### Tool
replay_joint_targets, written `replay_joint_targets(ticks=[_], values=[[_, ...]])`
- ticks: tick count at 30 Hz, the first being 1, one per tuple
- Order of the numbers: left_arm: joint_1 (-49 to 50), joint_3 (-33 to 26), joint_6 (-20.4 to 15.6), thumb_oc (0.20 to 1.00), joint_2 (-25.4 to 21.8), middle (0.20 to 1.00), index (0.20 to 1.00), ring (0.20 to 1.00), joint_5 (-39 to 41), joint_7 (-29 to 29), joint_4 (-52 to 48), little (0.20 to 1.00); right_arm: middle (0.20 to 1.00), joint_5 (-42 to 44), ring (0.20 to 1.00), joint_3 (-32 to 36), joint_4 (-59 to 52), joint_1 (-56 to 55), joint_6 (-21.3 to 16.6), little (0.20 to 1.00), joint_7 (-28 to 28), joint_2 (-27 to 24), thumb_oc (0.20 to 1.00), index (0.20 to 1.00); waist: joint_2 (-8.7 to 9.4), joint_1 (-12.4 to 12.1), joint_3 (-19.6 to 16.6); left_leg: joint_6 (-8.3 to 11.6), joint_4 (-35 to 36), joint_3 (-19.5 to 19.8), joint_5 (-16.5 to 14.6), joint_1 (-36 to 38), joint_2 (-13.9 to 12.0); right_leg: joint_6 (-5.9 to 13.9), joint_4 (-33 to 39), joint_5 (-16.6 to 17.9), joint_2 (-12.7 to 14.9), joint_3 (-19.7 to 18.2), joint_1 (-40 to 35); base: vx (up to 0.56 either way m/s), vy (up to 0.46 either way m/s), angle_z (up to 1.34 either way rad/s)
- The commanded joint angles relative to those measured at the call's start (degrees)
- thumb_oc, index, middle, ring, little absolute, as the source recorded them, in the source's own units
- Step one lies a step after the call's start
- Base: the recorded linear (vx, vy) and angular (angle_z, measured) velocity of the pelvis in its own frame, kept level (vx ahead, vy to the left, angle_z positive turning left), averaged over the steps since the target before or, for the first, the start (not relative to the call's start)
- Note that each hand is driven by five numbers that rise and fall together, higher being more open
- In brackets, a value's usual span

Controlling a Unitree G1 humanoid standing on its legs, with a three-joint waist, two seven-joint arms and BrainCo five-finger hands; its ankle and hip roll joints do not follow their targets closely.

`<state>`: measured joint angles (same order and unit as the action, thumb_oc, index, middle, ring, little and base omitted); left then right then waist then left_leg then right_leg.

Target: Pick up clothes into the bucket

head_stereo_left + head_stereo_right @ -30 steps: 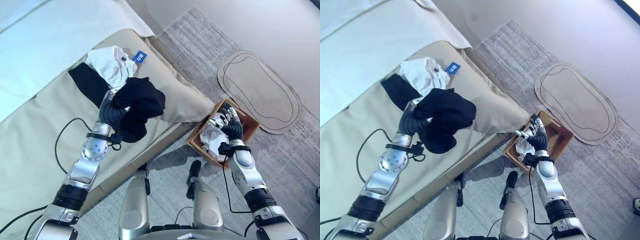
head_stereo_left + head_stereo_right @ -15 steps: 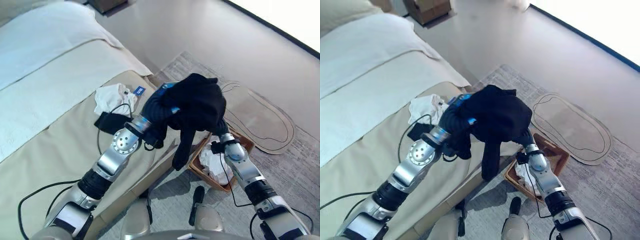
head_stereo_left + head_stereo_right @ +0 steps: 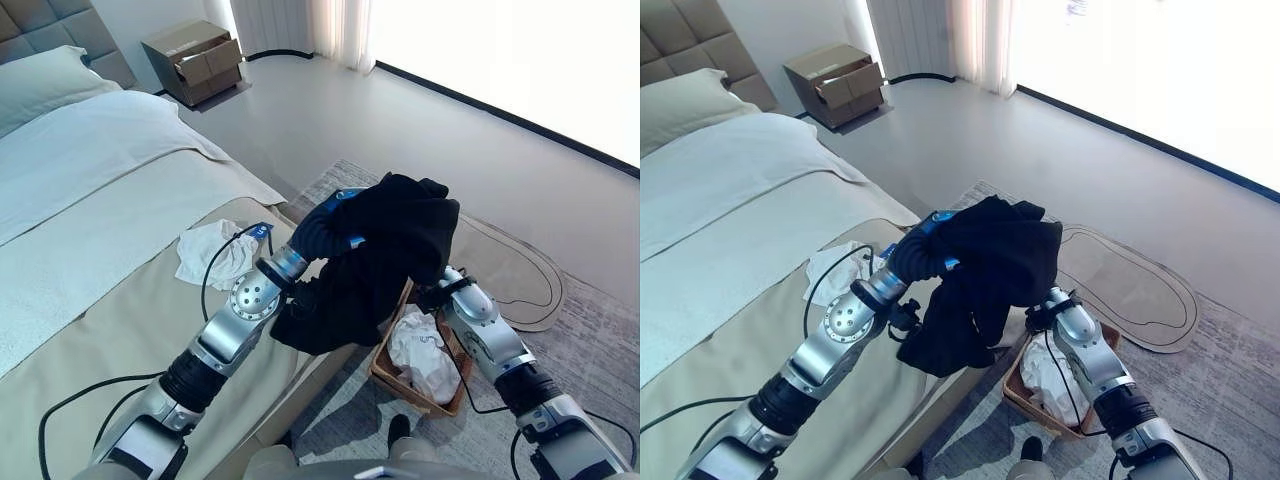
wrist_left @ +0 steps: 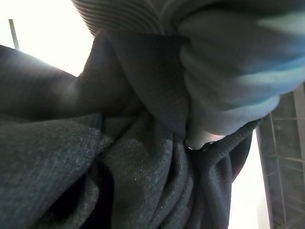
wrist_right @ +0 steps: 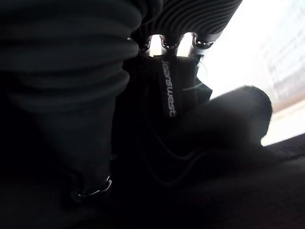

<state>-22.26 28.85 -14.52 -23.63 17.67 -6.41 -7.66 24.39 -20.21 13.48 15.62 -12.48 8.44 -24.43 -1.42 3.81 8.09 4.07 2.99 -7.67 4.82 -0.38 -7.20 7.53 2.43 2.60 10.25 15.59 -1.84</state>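
One dark garment [image 3: 385,255] hangs from my left hand [image 3: 335,225] — fingers buried in the cloth, so I can't tell their grip. It droops over the bed's [image 3: 120,300] foot edge, the bucket [image 3: 420,395] just beyond and below. My right hand [image 3: 1055,303] sits behind the cloth — fingers hidden too.

Black garment [image 5: 190,143] apparently lies against the right hand's fingers [image 5: 167,43].
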Motion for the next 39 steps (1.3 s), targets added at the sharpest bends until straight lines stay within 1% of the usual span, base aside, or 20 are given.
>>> replay_joint_targets(ticks=[1,2,3,4,5,9,12,15,18,21,22,23,28,29,30,31,39], values=[[-3.1,0.9,-2.6,0.2,2.7,0.2,0.2,0.2,2.9,-0.2,0.8,0.2,1.0,2.8,1.0,-2.5,-2.3,2.2,-2.0,1.0,0.4,3.9,1.0,1.0,1.9,0.1,-3.1,2.03,0.7,2.2,1.0,-1.5,-3.2,3.8,-1.7,2.0,4.4,0.5,0.9,0.01,-0.011,-0.07],[-3.2,1.0,-2.6,0.2,3.1,0.2,0.2,0.2,3.2,-0.2,0.8,0.2,0.652,3.2,0.652,-3.1,-1.9,2.3,-2.0,0.652,0.6,4.5,0.652,0.652,1.91,0.1,-3.2,2.05,0.7,2.1,1.0,-1.5,-3.2,3.75,-1.6,2.1,4.3,0.4,0.8,0.01,-0.011,-0.06],[-3.2,1.0,-2.6,0.2,3.1,0.2,0.2,0.2,3.2,-0.2,0.8,0.2,0.548,3.2,0.548,-3.1,-1.8,2.4,-2.0,0.548,0.6,4.6,0.548,0.548,1.92,0.1,-3.2,2.05,0.7,2.1,1.0,-1.5,-3.2,3.74,-1.6,2.1,4.3,0.4,0.8,0.0,0.0,0.0],[-3.5,1.2,-2.6,0.2,3.5,0.2,0.2,0.2,3.4,0.0,0.8,0.2,0.272,3.6,0.272,-3.8,-1.5,2.6,-2.0,0.272,0.7,5.2,0.272,0.272,1.92,0.2,-3.3,2.07,0.6,2.1,1.0,-1.5,-3.2,3.74,-1.5,2.1,4.3,0.5,0.7,0.0,0.0,0.0],[-3.8,1.7,-2.4,0.2,4.1,0.2,0.2,0.2,3.8,0.1,0.9,0.2,0.2,4.3,0.2,-4.7,-1.1,3.0,-2.2,0.2,1.2,6.1,0.2,0.2,1.9,0.2,-3.3,2.04,0.5,2.1,0.8,-1.4,-3.2,3.69,-1.5,2.0,4.3,0.4,0.6,0.0,0.0,0.0],[-3.7,1.3,-2.5,0.2,4.1,0.2,0.2,0.2,4.4,0.0,0.5,0.2,0.2,4.3,0.2,-5.3,-1.1,3.0,-2.4,0.2,1.4,6.3,0.2,0.2,1.92,0.2,-3.5,2.03,0.5,2.2,0.8,-1.2,-3.1,3.7,-1.5,2.1,4.3,0.4,0.3,0.0,0.0,0.0],[-3.1,-0.1,-2.6,0.2,3.7,0.2,0.2,0.2,4.1,0.5,0.1,0.2,0.2,5.1,0.2,-4.4,-1.0,2.0,-2.4,0.2,1.5,6.1,0.2,0.2,1.97,0.1,-3.6,1.99,0.5,2.3,0.7,-1.0,-3.1,3.71,-1.5,2.1,4.3,0.5,0.1,0.0,0.0,0.0],[-2.1,-2.1,-3.1,0.2,3.1,0.2,0.2,0.2,2.6,1.6,0.2,0.2,0.2,7.8,0.2,-2.1,-0.8,-0.4,-2.6,0.2,1.7,6.2,0.2,0.2,2.05,0.2,-3.7,1.95,0.5,2.4,0.6,-0.9,-3.0,3.73,-1.6,1.9,4.4,0.5,-0.1,0.0,0.0,0.0],[0.2,-5.4,-4.2,0.2,2.0,0.2,0.2,0.2,-0.2,3.7,0.6,0.2,0.2,10.5,0.2,1.5,0.0,-4.1,-3.2,0.2,1.0,6.4,0.2,0.2,2.19,0.5,-3.8,1.95,0.4,2.4,0.4,-0.7,-3.1,3.78,-1.7,1.9,4.4,0.5,-0.2,0.0,0.0,0.0],[3.3,-7.7,-4.6,0.2,2.2,0.2,0.2,0.2,-1.2,5.3,3.6,0.2,0.2,13.6,0.2,4.9,0.3,-7.4,-4.0,0.2,0.8,7.0,0.2,0.2,2.32,0.6,-3.7,1.93,0.1,2.3,0.2,-0.6,-3.1,3.8,-2.0,1.7,4.3,0.4,-0.2,0.0,0.0,0.0],[5.3,-8.5,-4.4,0.2,2.7,0.2,0.2,0.2,-1.4,6.2,6.8,0.2,0.2,15.8,0.2,6.6,0.0,-9.0,-4.4,0.2,0.7,7.7,0.2,0.2,2.43,0.8,-3.6,1.87,0.0,2.2,0.1,-0.5,-3.2,3.76,-2.1,1.6,4.2,0.3,-0.2,0.0,0.0,0.0],[5.3,-8.5,-4.5,0.2,2.8,0.2,0.2,0.2,-1.5,6.2,6.9,0.2,0.2,15.8,0.2,6.6,-0.1,-9.0,-4.4,0.2,0.7,7.7,0.2,0.2,2.42,0.8,-3.7,1.87,0.0,2.2,0.1,-0.5,-3.2,3.76,-2.1,1.6,4.3,0.3,-0.3,0.0,0.0,0.0],[8.2,-8.3,-3.9,0.2,4.0,0.2,0.2,0.2,-5.1,8.1,15.3,0.2,0.2,20.8,0.2,10.0,-1.4,-11.9,-5.5,0.2,1.1,8.9,0.2,0.2,2.62,1.4,-3.7,1.91,-0.1,2.0,0.0,-0.3,-3.5,3.67,-2.1,1.4,3.9,-0.2,-0.3,0.01,-0.011,-0.07],[8.5,-8.4,-3.8,0.322,4.4,0.322,0.322,0.322,-5.0,8.5,16.7,0.322,0.2,21.8,0.2,10.5,-1.7,-12.3,-5.9,0.2,1.0,9.3,0.2,0.2,2.64,1.5,-3.7,1.91,-0.1,2.0,0.0,-0.3,-3.5,3.64,-2.2,1.3,3.8,-0.2,-0.3,0.0,0.0,0.0],[8.5,-8.3,-3.9,0.507,4.4,0.507,0.507,0.507,-5.0,8.5,16.8,0.507,0.2,21.8,0.2,10.6,-1.7,-12.3,-5.9,0.2,1.0,9.3,0.2,0.2,2.63,1.5,-3.7,1.91,-0.1,2.0,0.0,-0.3,-3.5,3.63,-2.2,1.3,3.8,-0.2,-0.3,0.0,0.0,0.0],[8.4,-8.2,-3.7,1.0,4.7,1.0,1.0,1.0,-6.2,9.4,18.8,1.0,0.2,23.0,0.2,11.4,-2.4,-13.0,-6.5,0.2,0.8,9.7,0.2,0.2,2.7,1.8,-3.7,1.96,-0.1,1.8,0.0,-0.2,-3.7,3.61,-2.3,1.2,3.7,-0.4,-0.2,0.0,0.0,0.0],[10.6,-9.2,-2.9,1.0,4.6,1.0,1.0,1.0,-7.3,8.9,20.9,1.0,0.2,26.9,0.2,16.2,-4.9,-14.7,-8.2,0.2,0.1,10.6,0.2,0.2,2.78,2.3,-3.7,1.98,-0.1,1.5,-0.1,-0.1,-3.9,3.66,-2.3,1.2,3.5,-0.6,0.0,0.0,0.0,0.0]])
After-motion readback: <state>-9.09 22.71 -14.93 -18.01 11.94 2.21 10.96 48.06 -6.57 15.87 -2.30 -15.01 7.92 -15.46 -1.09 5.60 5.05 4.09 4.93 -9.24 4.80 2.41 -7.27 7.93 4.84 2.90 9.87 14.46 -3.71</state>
